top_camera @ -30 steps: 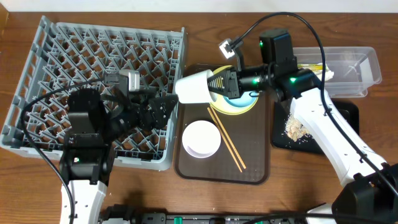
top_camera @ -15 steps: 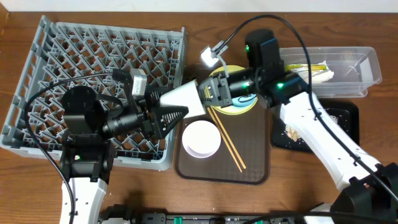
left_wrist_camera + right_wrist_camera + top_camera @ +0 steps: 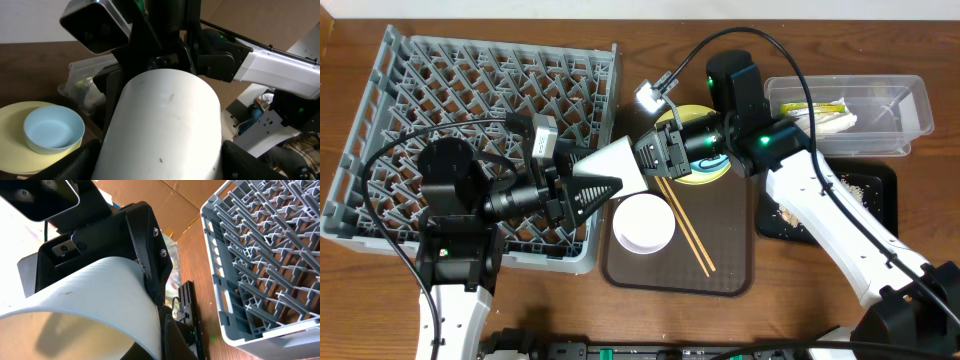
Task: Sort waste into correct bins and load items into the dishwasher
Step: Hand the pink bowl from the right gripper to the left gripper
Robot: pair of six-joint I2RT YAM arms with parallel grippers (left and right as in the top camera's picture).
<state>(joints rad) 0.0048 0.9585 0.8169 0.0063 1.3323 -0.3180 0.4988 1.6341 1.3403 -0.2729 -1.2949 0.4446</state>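
A white cup (image 3: 620, 160) hangs on its side over the gap between the dishwasher (image 3: 470, 90) and the brown tray (image 3: 720, 270). My right gripper (image 3: 655, 155) is shut on the cup's rim (image 3: 90, 295), one finger inside and one outside. My left gripper (image 3: 610, 168) comes from the rack side, its fingers against both sides of the cup's body (image 3: 165, 125). On the tray lie the white bowl (image 3: 643, 222), two chopsticks (image 3: 685, 225) and the yellow plate (image 3: 705, 178) bearing the light blue bowl (image 3: 52, 130).
At the back right, the clear tub (image 3: 910, 100) holds the green-and-yellow wrapper (image 3: 825, 110). The black tray (image 3: 880, 190) in front of it carries the food scraps (image 3: 790, 212). My right arm crosses above the plate and black tray.
My right arm carried the cup left toward the rack. My left gripper swung right to meet it and its jaws narrowed around the cup's body.
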